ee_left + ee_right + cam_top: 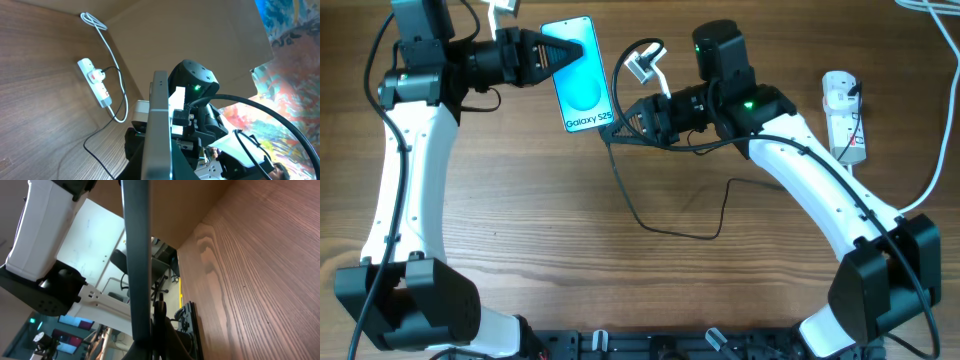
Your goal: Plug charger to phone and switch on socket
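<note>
The phone (582, 75), seemingly stiff and slick, is pinched edgewise in the left gripper (550, 55) (the right gripper (622, 128) nips the limp charger (650, 228) at its plug).

The left arm (408, 190) and right arm (817, 180) share one build: long white shells between chunky black joints and black base blocks, with thin black cables (392, 150) along them. The left gripper (553, 55) and right gripper (617, 130) are black wedges (each carries a small white bracket (642, 68)). Green lights (748, 103) glow on the right arm.
</note>
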`<action>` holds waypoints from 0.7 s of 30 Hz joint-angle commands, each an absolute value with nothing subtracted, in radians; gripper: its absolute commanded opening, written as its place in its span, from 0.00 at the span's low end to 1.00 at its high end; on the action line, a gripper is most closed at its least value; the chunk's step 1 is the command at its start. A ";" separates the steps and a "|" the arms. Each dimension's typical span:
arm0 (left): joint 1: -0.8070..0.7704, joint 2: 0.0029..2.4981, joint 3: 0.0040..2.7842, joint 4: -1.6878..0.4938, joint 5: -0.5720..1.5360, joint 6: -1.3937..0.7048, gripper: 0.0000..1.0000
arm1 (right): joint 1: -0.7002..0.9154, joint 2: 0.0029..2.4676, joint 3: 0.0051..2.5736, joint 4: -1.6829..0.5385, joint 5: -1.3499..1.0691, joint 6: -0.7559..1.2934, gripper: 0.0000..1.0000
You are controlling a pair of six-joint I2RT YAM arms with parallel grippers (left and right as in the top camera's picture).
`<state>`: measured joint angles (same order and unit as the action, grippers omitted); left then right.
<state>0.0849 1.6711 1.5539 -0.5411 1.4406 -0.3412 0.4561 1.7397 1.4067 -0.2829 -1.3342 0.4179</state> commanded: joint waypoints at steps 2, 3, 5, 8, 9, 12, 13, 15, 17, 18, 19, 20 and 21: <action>0.080 1.670 1.558 -0.517 1.465 -0.323 0.04 | 0.457 1.744 1.399 -0.282 -1.343 0.395 0.04; 0.080 1.670 1.558 -0.510 1.465 -0.323 0.04 | 0.459 1.744 1.399 -0.282 -1.344 0.395 0.04; 0.080 1.670 1.558 -0.504 1.465 -0.323 0.04 | 0.465 1.744 1.399 -0.282 -1.343 0.395 0.04; 0.080 1.670 1.558 -0.504 1.465 -0.323 0.04 | 0.468 1.744 1.399 -0.282 -1.343 0.395 0.05; 0.080 1.670 1.558 -0.504 1.465 -0.323 0.04 | 0.468 1.744 1.399 -0.283 -1.343 0.395 0.04; 0.080 1.670 1.558 -0.495 1.465 -0.323 0.04 | 0.469 1.744 1.398 -0.305 -1.343 0.392 0.05; 0.080 1.670 1.558 -0.487 1.465 -0.331 0.04 | 0.470 1.744 1.398 -0.308 -1.343 0.388 0.04; 0.080 1.670 1.558 -0.469 1.465 -0.353 0.04 | 0.474 1.744 1.398 -0.308 -1.343 0.388 0.04; 0.080 1.670 1.558 -0.466 1.465 -0.353 0.04 | 0.474 1.744 1.398 -0.308 -1.343 0.389 0.04; 0.080 1.670 1.558 -0.467 1.465 -0.353 0.04 | 0.475 1.744 1.398 -0.308 -1.343 0.389 0.05; 0.080 1.670 1.558 -0.467 1.465 -0.353 0.04 | 0.475 1.744 1.398 -0.308 -1.343 0.389 0.04; 0.080 1.670 1.558 -0.466 1.465 -0.353 0.04 | 0.475 1.744 1.398 -0.308 -1.343 0.388 0.04; 0.080 1.670 1.558 -0.467 1.465 -0.353 0.04 | 0.476 1.744 1.398 -0.308 -1.343 0.388 0.04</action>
